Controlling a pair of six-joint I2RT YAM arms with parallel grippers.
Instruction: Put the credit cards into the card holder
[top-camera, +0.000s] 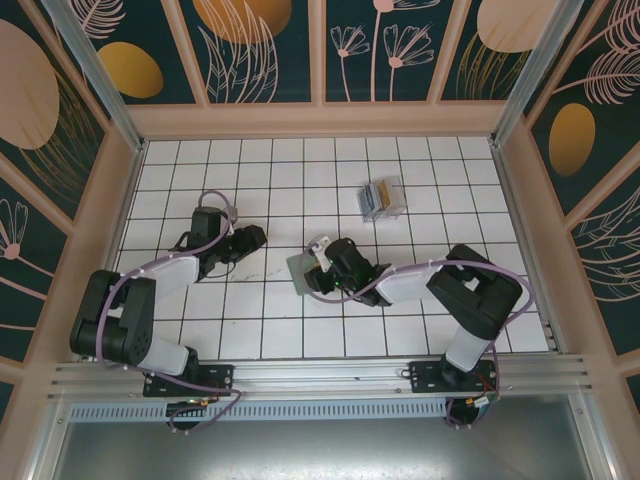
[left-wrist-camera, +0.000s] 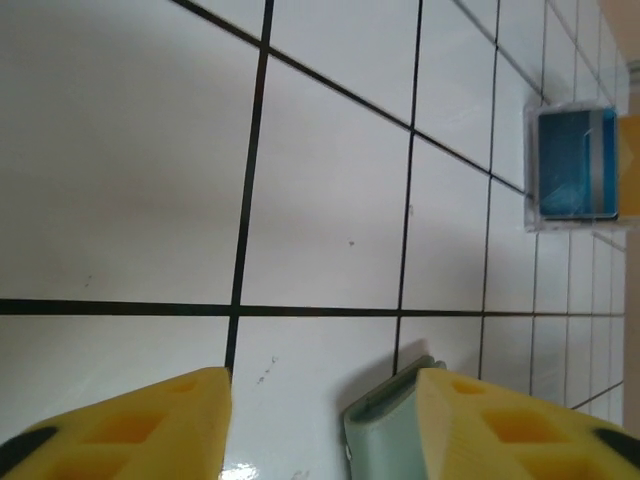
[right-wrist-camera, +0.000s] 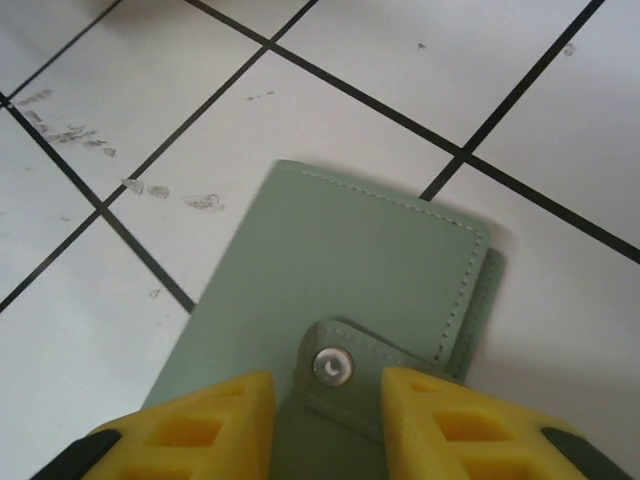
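Card holder (top-camera: 303, 270) lay closed, sage-green side up, flat on the white tiled surface (top-camera: 250, 320), about mid-surface and slightly skewed to the grid lines.

Right tool (top-camera: 318, 262) sat right over the holder's near-right end. In the right wrist view the right tool (right-wrist-camera: 325, 385) had its two yellow fingers (right-wrist-camera: 215, 420) partly apart, one on each side of the snap tab (right-wrist-camera: 345, 370), with the metal snap showing in the gap between them. The jaws were not closed on anything. Could not tell whether the fingertips touched the holder (right-wrist-camera: 340, 260) or hung just above it.

Left tool (top-camera: 256, 238) lay low over the surface, to the left of the holder, pointing toward it, close but apart. In the left wrist view the left tool (left-wrist-camera: 320, 400) stood fairly wide open, with bare tile between the fingers and nothing held. One corner of the holder (left-wrist-camera: 385, 425) showed just beside the inner edge of its right finger (left-wrist-camera: 500, 430); contact could not be told.

Credit cards (top-camera: 383, 199) stood in a clear plastic box further back and to the right, well apart from both tools and from the holder. In the left wrist view the cards (left-wrist-camera: 572, 165) showed a blue one in front with a grey stripe.
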